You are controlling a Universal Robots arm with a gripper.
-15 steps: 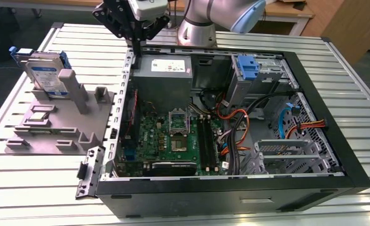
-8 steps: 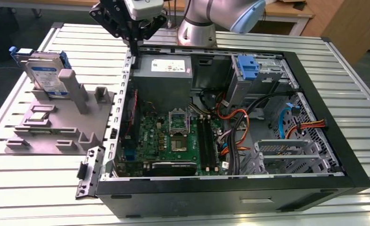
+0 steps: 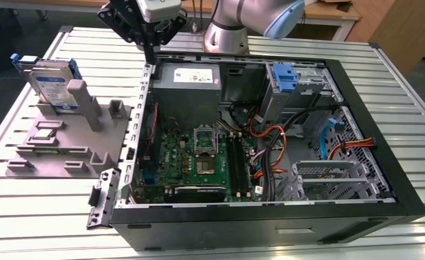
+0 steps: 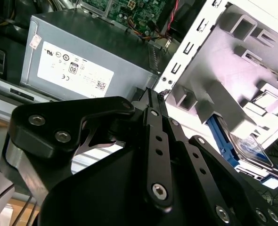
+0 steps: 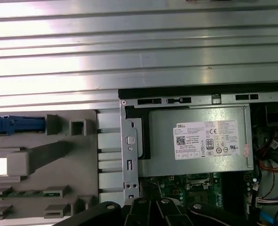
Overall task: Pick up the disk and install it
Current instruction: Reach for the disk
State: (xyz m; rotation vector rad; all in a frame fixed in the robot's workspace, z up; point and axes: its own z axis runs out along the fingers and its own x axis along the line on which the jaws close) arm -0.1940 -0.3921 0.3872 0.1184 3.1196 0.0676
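Note:
The disk (image 3: 53, 86) is a silver drive with a white-and-blue label in a blue carrier. It stands upright in a slot at the back of the grey fixture (image 3: 67, 146), on the exterior view's left. Its blue carrier shows edge-on in the first wrist view (image 5: 16, 125), and the disk lies beyond the fixture's posts in the second wrist view (image 4: 252, 146). My black gripper (image 3: 152, 53) hangs above the back left corner of the open computer case (image 3: 385, 179), to the right of the disk and apart from it. Its fingers are shut with nothing between them, their tips (image 4: 151, 94) meeting over the case wall.
Inside the case are a grey power supply (image 3: 187, 76) with a white sticker, a green motherboard (image 3: 197, 157), orange and black cables (image 3: 270, 146) and a blue bracket (image 3: 285, 76) in the drive bay. The fixture holds other small parts. Everything rests on a slatted metal table (image 3: 407, 92).

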